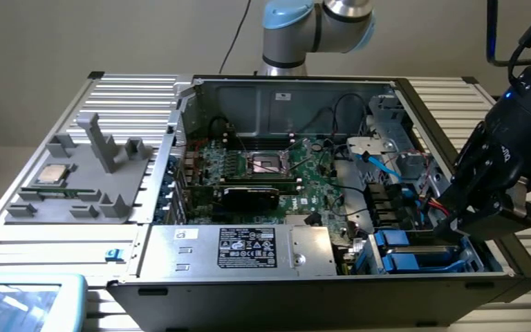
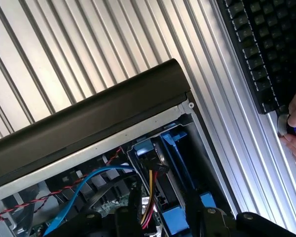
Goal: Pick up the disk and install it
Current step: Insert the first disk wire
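Gripper fingers apart, gripping nothing, just over the disk, seated in the drive bay by the cables; install step prob. near done; next move calls for clearing those cables w/o snagging.

No wording is coming through legibly. The black sticker on the silver box is carrying white print and symbols, too small to read. The white tag beside it and the keyboard keys are likewise showing no readable characters.
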You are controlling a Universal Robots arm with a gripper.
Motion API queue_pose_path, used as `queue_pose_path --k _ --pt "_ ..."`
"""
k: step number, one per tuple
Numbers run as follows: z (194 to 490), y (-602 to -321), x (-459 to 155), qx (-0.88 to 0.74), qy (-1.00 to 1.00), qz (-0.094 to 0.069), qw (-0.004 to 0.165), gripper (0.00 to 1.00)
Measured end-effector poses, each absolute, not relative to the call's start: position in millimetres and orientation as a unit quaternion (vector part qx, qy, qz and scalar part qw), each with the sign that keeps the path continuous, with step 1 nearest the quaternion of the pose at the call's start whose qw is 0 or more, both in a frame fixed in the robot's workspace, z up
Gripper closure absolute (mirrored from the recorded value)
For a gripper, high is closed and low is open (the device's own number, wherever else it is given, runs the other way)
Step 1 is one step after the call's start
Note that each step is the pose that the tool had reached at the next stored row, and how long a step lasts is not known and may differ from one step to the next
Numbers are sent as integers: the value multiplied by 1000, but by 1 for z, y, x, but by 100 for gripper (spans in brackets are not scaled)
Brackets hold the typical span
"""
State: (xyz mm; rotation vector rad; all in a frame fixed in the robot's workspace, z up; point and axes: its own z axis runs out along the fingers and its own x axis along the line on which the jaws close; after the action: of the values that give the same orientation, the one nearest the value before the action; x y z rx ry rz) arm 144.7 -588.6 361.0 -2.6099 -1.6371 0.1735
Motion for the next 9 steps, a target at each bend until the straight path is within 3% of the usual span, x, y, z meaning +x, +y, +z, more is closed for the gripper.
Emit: queue_pose_path --k 1,9 --pt "361 -589 145 -845 -530 56 28 50" --pt "362 -589 145 -845 -530 55 30 48"
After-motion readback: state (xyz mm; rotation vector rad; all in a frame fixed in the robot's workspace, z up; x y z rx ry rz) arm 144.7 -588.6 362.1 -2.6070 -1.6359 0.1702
